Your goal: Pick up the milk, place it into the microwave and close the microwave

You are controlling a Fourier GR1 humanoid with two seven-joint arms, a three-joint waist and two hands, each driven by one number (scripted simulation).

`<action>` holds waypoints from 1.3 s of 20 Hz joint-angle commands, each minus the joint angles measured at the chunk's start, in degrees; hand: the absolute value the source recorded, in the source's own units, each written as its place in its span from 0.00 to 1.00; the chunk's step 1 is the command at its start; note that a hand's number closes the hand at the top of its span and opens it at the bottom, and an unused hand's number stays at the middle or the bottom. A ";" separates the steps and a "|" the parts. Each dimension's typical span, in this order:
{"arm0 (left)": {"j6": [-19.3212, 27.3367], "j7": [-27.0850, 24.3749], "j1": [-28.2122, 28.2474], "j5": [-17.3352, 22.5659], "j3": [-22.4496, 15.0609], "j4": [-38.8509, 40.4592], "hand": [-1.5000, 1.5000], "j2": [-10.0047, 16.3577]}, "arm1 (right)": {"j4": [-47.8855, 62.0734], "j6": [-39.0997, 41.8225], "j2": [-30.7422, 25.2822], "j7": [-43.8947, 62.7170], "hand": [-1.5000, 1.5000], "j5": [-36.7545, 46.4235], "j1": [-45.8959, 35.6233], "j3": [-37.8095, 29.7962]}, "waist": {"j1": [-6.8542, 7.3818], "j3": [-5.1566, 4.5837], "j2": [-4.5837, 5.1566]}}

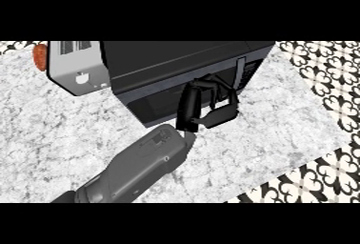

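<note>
Plainly one hand shows, the left hand (191, 107), just right of the view's centre. Its black fingers are loosely bent and spread, closed round nothing, and their tips lie against the dark front of the microwave (175, 59). The grey forearm (141, 167) behind it runs off toward 7 o'clock and leaves the view at the lower edge.

The fingers meet the door (158, 107) at its 3 o'clock end, just beside the narrow control panel (243, 71); the door looks flush with the front, though a thin gap cannot be ruled out. The microwave sits at 12 o'clock on the desk (56, 138), turned at a slant so that its front faces 5 o'clock. The milk is out of sight, and whether it stands behind the door cannot be told.

Farther out, at 10 o'clock, a light grey appliance (77, 64) stands touching the microwave's side; an orange thing (39, 56) is just beside it near the view's upper left, partly hidden by the appliance. The pale speckled desk top spreads from 9 o'clock round to 4 o'clock; beyond its edges, at 2 and 5 o'clock, lies a black-and-white patterned surface (330, 76).
</note>
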 commanded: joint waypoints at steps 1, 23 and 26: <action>-1.34 0.09 -3.74 1.96 2.31 4.77 1.00 0.02 | 0.28 -0.44 -0.73 0.67 0.00 -1.77 -0.85 -0.51 | -0.16 -0.06 0.69; -2.71 -4.88 -5.14 7.53 0.55 7.18 1.00 0.02 | 0.17 3.50 -5.67 3.94 0.00 -8.77 -2.13 -0.05 | -0.85 0.14 1.11; -2.88 -5.95 -5.10 8.00 0.34 7.57 1.00 0.02 | -0.27 4.11 -6.25 4.67 0.00 -9.73 -2.12 0.74 | -0.27 0.03 0.87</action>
